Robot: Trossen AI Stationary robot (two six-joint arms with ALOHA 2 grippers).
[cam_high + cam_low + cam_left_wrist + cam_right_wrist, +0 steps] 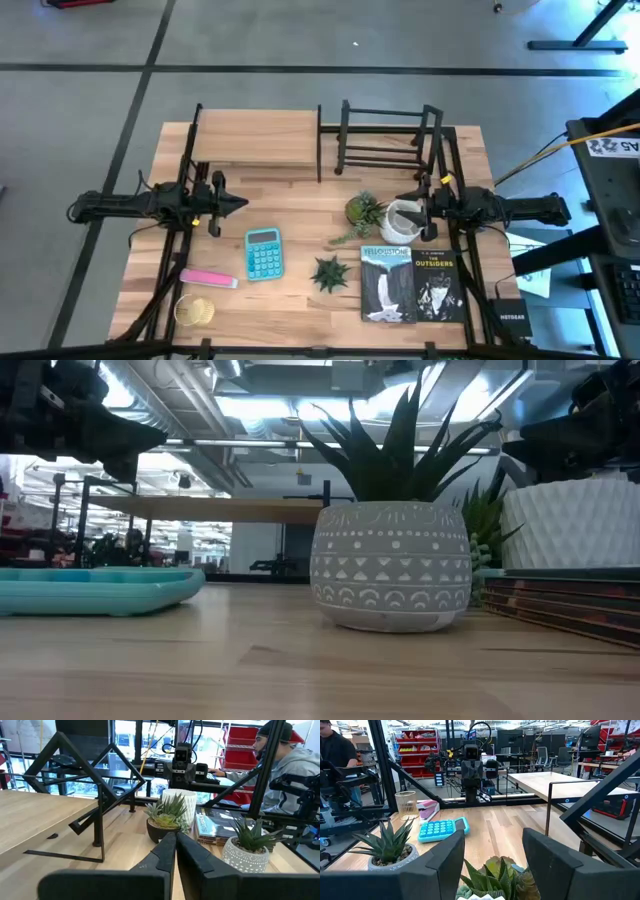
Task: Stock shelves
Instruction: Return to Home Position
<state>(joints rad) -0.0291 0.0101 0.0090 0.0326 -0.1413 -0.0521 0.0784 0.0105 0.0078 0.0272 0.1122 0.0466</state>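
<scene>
Black left gripper, clenched, hangs near the turquoise rectangular calculator; right gripper, fingers spread and empty, hangs above the white ribbed pot.

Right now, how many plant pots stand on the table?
3: a gray pot at front centre, a dark pot behind it, a white pot beside that. None seems hidden.

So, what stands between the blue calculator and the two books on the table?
The plant in the gray patterned pot stands between the calculator and the books; the high view shows it.
</scene>
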